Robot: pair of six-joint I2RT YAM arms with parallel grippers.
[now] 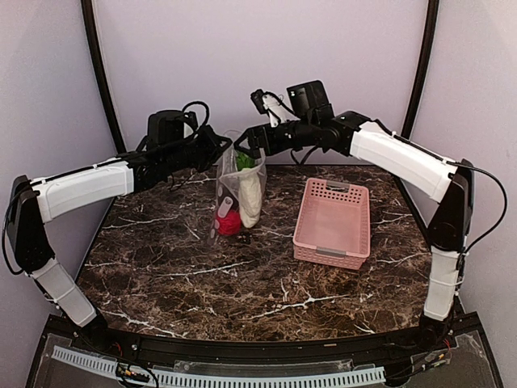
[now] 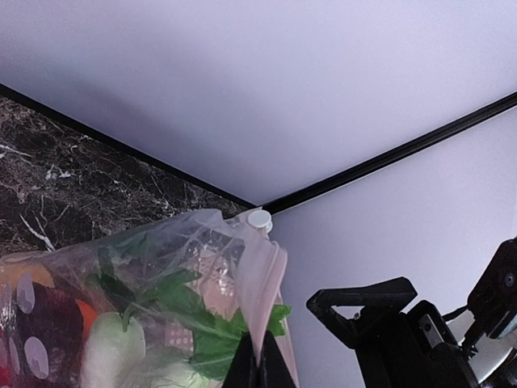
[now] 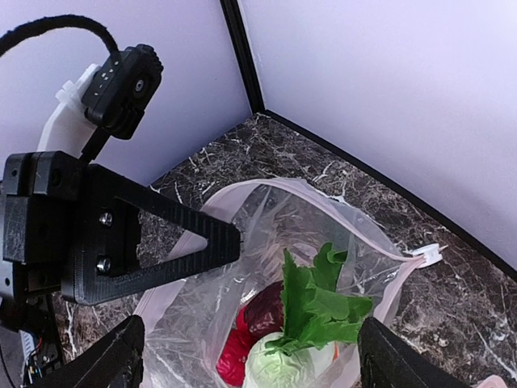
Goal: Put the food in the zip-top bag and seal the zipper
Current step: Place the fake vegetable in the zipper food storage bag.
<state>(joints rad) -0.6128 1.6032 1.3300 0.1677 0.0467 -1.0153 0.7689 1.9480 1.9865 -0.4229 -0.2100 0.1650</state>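
The zip-top bag (image 1: pixel 239 190) hangs upright over the marble surface (image 1: pixel 202 283), its mouth gaping and the zipper (image 3: pixel 323 196) unsealed; the left end effector (image 2: pixel 254 368) is pinched together on the bag's mouth edge, while the right end effector (image 3: pixel 249 343) hovers over the opening with its fingers spread wide, gripping nothing; the food sits inside the bag, with a green leafy piece (image 3: pixel 319 303) on top, a pale white piece (image 3: pixel 279 368) beneath it, and a dark red piece (image 3: pixel 262 311) and a brighter red one (image 3: pixel 233 356) lower down; the pink basket (image 1: pixel 329 257), near the bag on the right, shows no food. Loading appears done, so the step in hand looks to be the seal; doing it well likely means the right end effector taking the rim at the far end from the left's pinch, near the small white slider tab (image 3: pixel 426 255); drawing the two lips taut and level; keeping the leaf clear of the track; then closing the strip from one end to the other.
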